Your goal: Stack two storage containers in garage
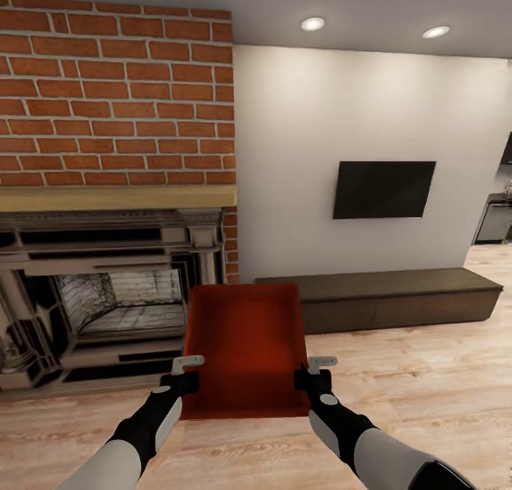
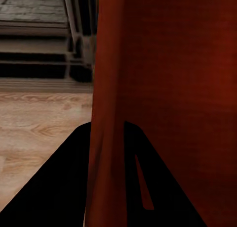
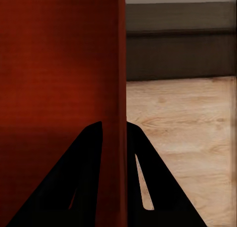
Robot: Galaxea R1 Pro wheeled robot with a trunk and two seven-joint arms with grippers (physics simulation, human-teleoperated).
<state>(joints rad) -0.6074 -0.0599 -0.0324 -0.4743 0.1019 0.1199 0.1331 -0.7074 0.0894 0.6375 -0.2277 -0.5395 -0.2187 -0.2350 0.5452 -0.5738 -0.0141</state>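
Observation:
An orange-red storage container (image 1: 245,348) hangs in front of me above the living room's wood floor, held by both arms. My left gripper (image 1: 186,373) is shut on its left wall near the front corner, and my right gripper (image 1: 313,371) is shut on its right wall. In the left wrist view the thin red wall (image 2: 106,138) runs between the black fingers (image 2: 59,187). The right wrist view shows the container wall (image 3: 114,128) pinched between the dark fingers (image 3: 148,187) the same way. The container looks empty.
A red brick fireplace (image 1: 107,262) with a wooden mantel stands ahead on the left. A long low dark bench (image 1: 398,294) runs along the white wall under a black TV (image 1: 384,189). Light wood plank floor (image 1: 427,383) stretches to the right toward a kitchen corner.

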